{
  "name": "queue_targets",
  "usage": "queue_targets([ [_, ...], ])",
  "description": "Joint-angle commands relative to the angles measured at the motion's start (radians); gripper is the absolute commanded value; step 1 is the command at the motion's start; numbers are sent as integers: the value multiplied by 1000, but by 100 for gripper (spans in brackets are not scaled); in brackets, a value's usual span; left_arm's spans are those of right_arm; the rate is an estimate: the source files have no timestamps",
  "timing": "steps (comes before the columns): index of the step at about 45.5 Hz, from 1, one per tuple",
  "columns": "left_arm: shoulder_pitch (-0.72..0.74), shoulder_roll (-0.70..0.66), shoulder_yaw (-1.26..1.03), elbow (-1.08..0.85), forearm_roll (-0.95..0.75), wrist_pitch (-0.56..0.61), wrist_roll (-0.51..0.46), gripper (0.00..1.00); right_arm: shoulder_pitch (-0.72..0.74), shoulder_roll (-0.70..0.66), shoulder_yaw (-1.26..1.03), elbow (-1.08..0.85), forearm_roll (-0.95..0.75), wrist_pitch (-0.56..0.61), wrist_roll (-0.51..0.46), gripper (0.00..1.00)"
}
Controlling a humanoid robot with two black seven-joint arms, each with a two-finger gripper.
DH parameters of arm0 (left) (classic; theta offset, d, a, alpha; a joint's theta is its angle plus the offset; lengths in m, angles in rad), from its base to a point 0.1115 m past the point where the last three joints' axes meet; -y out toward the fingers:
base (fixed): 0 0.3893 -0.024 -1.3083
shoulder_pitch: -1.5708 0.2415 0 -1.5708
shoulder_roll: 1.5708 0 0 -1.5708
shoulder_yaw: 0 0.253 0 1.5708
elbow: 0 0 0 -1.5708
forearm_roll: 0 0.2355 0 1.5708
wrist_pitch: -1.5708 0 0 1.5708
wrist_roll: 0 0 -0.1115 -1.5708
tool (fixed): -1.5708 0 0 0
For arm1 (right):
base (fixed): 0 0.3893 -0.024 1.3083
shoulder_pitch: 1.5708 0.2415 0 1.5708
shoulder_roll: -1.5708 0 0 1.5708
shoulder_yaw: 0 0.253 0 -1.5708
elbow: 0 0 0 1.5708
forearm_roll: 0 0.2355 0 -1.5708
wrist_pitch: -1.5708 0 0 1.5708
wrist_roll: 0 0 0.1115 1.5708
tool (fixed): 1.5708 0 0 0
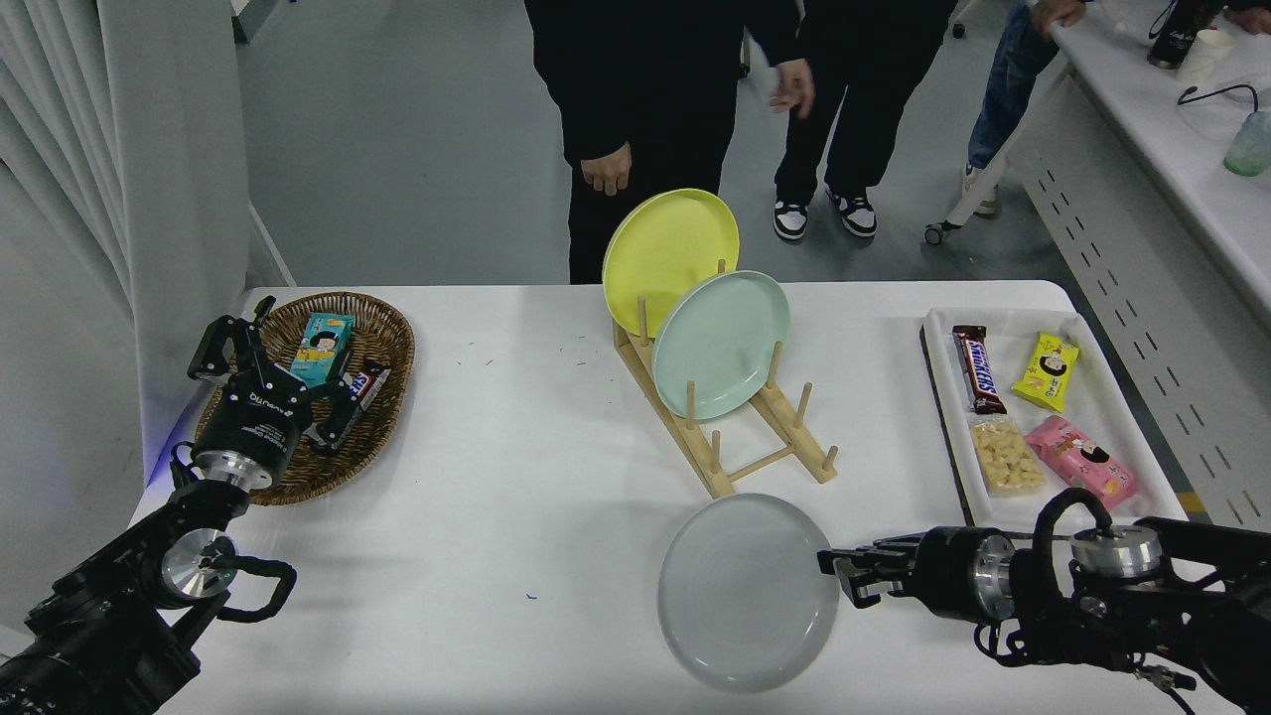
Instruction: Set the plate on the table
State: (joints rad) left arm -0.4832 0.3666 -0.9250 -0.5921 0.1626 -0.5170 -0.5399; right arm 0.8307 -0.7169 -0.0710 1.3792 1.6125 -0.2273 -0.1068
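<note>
My right gripper (837,576) was clamped on the rim of the round light grey plate (749,592), low over the white desk (516,497); I judged it wise to level it, lower gently, then release.

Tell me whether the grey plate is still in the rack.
Out. The plate is held low over the table, in front of the rack.

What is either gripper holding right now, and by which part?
The right gripper pinches the grey plate at its right rim. The left gripper, over the wicker basket, holds nothing.
</note>
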Motion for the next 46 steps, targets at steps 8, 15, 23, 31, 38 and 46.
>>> queue_targets([
  [8, 0, 0, 0, 0, 0, 0, 0, 98, -44, -3, -6, -2, -10, -24, -2, 0],
  [15, 0, 0, 0, 0, 0, 0, 0, 98, -50, 8, -4, -6, -10, -18, -2, 0],
  [23, 0, 0, 0, 0, 0, 0, 0, 98, -62, 33, -4, -37, -11, -15, -1, 0],
  [31, 0, 0, 0, 0, 0, 0, 0, 98, -81, 33, 10, -91, -11, -9, 1, 0],
  [38, 0, 0, 0, 0, 0, 0, 0, 98, -82, 34, 19, -94, -11, -4, 3, 0],
  [46, 0, 0, 0, 0, 0, 0, 0, 98, -62, 31, 25, -94, -11, 2, 1, 0],
])
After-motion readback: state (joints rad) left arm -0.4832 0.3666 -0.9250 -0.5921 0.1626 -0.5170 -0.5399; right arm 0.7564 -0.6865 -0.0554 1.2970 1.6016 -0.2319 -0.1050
